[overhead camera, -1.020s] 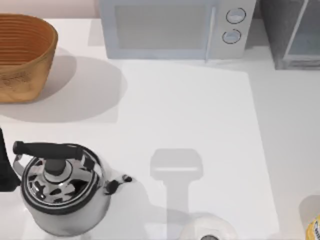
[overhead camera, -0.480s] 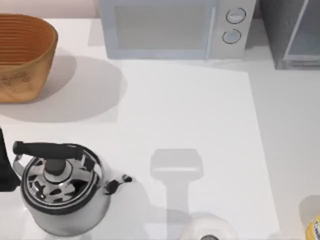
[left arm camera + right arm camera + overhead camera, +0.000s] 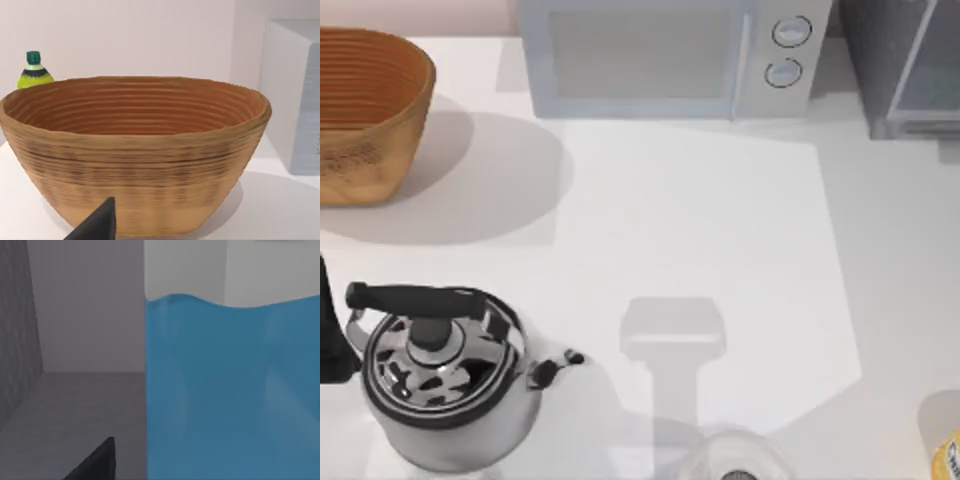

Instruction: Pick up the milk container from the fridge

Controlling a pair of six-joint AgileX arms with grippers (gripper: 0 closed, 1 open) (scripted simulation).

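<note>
Facing one milk container (image 3: 230, 390) inside one fridge (image 3: 900, 65), right tool (image 3: 95, 462) grip perhaps unclear

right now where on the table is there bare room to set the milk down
The widest free patch is mid-table, bordered by the microwave behind, the basket at the left and the kettle at front left. The strip below the fridge along the right side is bare too. The front edge is crowded.
</note>
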